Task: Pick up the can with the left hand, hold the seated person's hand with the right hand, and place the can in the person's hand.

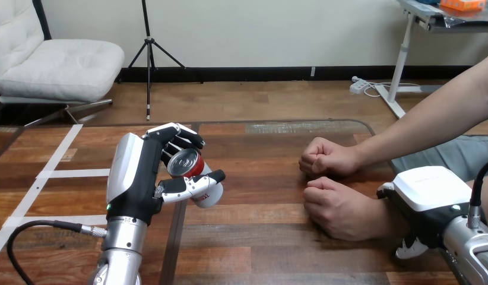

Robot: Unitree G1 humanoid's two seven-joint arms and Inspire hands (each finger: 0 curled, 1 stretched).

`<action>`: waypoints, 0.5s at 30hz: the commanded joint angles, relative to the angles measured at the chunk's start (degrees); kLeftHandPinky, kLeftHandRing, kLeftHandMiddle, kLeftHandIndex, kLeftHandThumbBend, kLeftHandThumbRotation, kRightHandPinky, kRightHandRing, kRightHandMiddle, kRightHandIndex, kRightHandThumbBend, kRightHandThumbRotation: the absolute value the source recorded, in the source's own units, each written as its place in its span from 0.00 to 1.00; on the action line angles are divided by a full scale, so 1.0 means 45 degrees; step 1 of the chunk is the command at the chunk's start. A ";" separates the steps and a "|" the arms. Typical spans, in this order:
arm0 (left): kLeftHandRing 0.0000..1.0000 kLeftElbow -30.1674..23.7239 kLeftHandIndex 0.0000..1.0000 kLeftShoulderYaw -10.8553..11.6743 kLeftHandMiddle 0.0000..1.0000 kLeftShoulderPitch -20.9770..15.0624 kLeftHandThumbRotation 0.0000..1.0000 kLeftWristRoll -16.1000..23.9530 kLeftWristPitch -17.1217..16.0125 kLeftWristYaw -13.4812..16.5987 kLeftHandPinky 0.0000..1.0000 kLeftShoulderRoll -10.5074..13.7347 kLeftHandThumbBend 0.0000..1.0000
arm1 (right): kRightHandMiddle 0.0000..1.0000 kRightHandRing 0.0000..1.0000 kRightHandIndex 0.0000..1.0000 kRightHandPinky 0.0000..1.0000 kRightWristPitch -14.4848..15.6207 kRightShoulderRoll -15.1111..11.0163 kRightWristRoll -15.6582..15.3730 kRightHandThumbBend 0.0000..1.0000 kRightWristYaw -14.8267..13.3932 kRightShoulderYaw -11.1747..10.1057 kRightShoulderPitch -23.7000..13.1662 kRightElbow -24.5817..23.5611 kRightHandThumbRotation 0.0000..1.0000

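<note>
A red can [190,167] with a silver top is off the table at centre left, tilted so its top faces me. My left hand [140,178] is shut on it, fingers over its far side and thumb across its near side. At the right the person rests two closed fists on the table: the far fist [328,157] and the near fist [339,208]. My right hand [422,205] lies over the wrist behind the near fist, back upward, with its fingers [408,248] open down past the wrist's near side.
The wooden table [253,249] has a darker inlaid panel whose edge runs under my left hand. White tape strips [57,173] cross the table at the far left. The person's forearm [431,116] reaches in from the upper right.
</note>
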 commanded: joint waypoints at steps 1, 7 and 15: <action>0.39 -0.0698 0.49 0.0365 0.47 -0.0615 0.00 -0.0147 -0.0235 0.0037 0.31 0.0178 0.68 | 0.88 0.93 0.83 1.00 0.0128 -0.0434 -0.0053 0.66 -0.0319 0.0165 -0.0960 0.0574 0.21; 0.39 -0.0696 0.49 0.0381 0.47 -0.0605 0.00 -0.0158 -0.0245 0.0012 0.31 0.0181 0.68 | 0.89 0.93 0.84 1.00 0.0153 -0.0410 -0.0076 0.66 -0.0549 0.0358 -0.1275 0.1152 0.24; 0.39 -0.0716 0.49 0.0386 0.47 -0.0588 0.00 -0.0094 -0.0233 0.0020 0.32 0.0208 0.68 | 0.89 0.93 0.85 1.00 0.0292 -0.0381 -0.0100 0.64 -0.0771 0.0578 -0.1606 0.1692 0.26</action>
